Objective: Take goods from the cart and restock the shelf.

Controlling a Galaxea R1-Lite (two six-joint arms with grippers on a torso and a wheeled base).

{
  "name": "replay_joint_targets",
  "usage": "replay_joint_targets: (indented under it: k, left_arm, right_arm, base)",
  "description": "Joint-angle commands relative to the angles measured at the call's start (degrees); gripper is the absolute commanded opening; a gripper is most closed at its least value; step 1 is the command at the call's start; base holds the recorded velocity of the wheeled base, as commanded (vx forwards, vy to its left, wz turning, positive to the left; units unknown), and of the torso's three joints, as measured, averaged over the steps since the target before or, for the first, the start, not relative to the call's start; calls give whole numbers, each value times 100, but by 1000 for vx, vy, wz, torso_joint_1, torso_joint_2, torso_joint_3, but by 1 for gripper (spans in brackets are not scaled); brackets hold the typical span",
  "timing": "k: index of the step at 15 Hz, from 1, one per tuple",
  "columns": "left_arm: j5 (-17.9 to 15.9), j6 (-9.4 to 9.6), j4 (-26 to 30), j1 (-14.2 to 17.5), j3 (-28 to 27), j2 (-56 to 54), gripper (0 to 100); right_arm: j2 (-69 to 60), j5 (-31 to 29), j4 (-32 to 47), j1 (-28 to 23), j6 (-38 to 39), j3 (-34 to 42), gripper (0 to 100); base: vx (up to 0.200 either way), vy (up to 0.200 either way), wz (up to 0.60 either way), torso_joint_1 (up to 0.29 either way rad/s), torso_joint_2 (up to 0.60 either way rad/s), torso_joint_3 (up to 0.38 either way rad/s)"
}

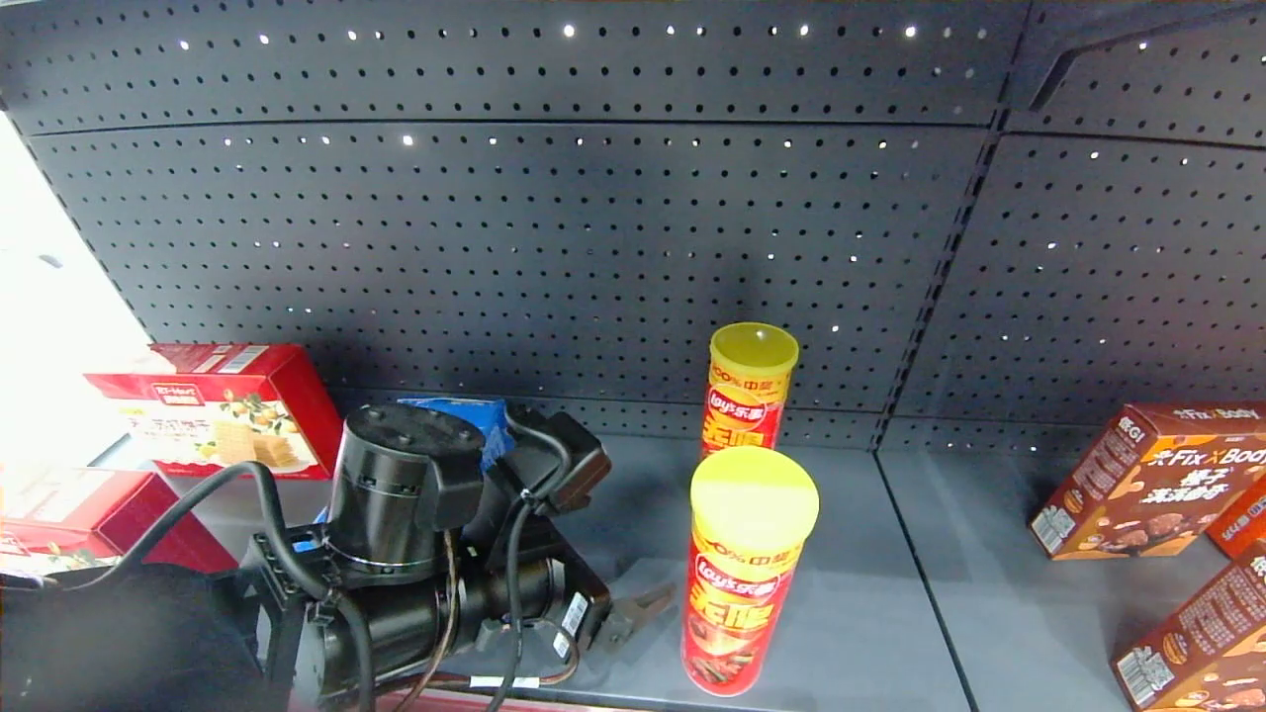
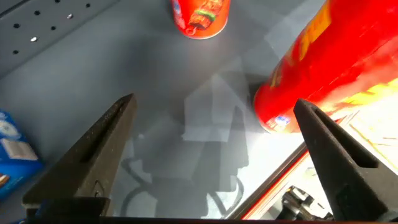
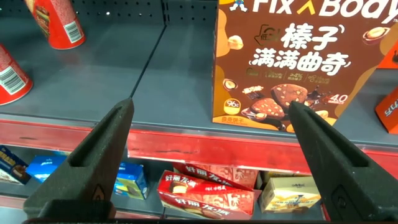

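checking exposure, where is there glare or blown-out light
Head view: blown-out white at the left edge beside the red box, bright pinpoints through the pegboard holes. Left wrist view: pale reflections on the shelf floor. Right wrist view: no blown-out patches.

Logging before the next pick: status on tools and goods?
Left tool open, empty, low over the shelf beside the near chip can. Right tool open, empty, facing the brown cookie box. Nothing between left tool and can.
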Motion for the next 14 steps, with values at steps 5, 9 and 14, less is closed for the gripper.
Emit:
replay_joint_targets:
  k: [5, 9, 14]
  left_arm:
    - [9, -58, -80, -139, -106, 154, 100]
    - [18, -58, -80, -139, -88, 207, 100]
    - [9, -67, -63, -183, -97, 216, 100]
  right_arm:
    - [8, 2, -1, 1, 2, 0, 100]
    - [8, 2, -1, 1, 2, 0, 100]
    - [8, 2, -1, 1, -7, 0, 100]
  base:
    - [0, 0, 0, 0, 0, 0]
    - [0, 0, 0, 0, 0, 0]
    - [0, 0, 0, 0, 0, 0]
